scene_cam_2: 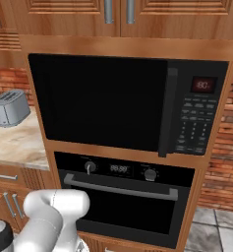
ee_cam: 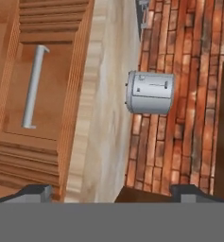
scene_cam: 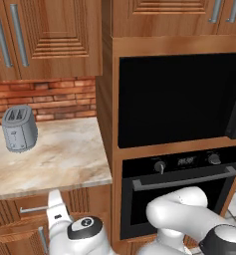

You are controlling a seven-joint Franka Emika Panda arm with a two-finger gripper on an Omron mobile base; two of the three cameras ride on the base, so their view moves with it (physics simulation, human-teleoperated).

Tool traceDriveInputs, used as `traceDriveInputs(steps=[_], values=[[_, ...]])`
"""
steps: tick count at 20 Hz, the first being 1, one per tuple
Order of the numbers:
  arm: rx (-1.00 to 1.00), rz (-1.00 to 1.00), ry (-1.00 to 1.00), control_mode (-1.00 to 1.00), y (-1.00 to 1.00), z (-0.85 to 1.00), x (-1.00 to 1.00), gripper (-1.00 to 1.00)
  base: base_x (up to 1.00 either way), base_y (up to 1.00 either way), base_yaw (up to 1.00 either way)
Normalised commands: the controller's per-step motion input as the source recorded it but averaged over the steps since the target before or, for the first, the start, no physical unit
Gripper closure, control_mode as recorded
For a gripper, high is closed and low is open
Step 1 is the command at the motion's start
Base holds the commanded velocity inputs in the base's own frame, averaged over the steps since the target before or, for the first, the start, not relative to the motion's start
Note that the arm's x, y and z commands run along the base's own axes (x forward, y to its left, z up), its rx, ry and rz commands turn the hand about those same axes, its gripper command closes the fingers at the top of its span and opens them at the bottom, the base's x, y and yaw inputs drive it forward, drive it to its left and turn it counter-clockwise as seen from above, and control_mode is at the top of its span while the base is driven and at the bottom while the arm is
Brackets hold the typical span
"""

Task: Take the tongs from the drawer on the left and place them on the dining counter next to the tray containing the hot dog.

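The drawer (ee_cam: 19, 118), reddish-brown wood with a short silver bar handle (ee_cam: 33, 87), is shut under the small marbled counter. The hand view is rolled, so the drawer runs up its left side. It also appears low at the left of the left base view, where the drawer (scene_cam: 15, 208) has my white hand just to the right of its handle. My gripper (ee_cam: 113, 194) is open, its two dark fingertips (ee_cam: 33, 191) wide apart with nothing between them, a short way in front of the drawer front. The tongs are hidden. The dining counter, the tray and the hot dog are out of view.
A grey toaster (scene_cam: 19, 128) stands on the small marbled counter (scene_cam: 64, 159) against a brick wall. To the right a wooden column holds a black microwave (scene_cam_2: 108, 103) and an oven (scene_cam_2: 123, 197). Upper cabinets hang above. Cabinet doors with vertical handles (scene_cam_2: 12, 204) sit below the drawer.
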Motion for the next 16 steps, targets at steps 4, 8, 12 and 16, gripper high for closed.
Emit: traceDriveInputs(steps=[4,8,12,16], values=[[0.00,0.00,0.00,-1.00,0.12,-0.51,0.11,-1.00,0.00,0.00,0.00],[0.00,0.00,0.00,-1.00,0.21,-0.50,0.05,-1.00,0.00,0.00,0.00],[0.00,0.00,0.00,-1.00,0.27,-0.51,0.01,-1.00,0.00,0.00,0.00],[0.00,0.00,0.00,-1.00,0.20,-0.24,0.01,-1.00,0.00,0.00,0.00]])
